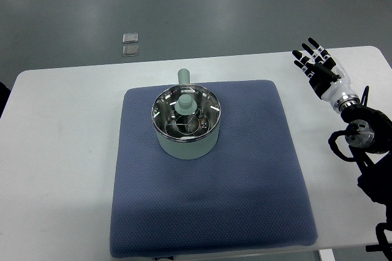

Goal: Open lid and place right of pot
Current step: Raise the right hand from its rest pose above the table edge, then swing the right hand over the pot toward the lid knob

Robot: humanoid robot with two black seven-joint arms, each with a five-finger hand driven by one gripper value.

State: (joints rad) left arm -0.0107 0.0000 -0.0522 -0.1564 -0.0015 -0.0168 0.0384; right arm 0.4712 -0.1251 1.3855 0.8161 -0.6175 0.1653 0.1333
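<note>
Still, lid [185,111] sits closed on the pot [185,141], knob [185,102] up, mid-rear of the blue mat [245,181] on the bench [55,151]. My right hand [318,68] is well off to the right over bare bench, fingers spread, holding nothing. Step: approach, not started. Next I need to reach left, come down over the knob, pinch it, lift straight up.

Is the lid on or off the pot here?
On. The glass lid sits level on the pot, green knob centred; the right hand is open, well away at the table's far right.
</note>
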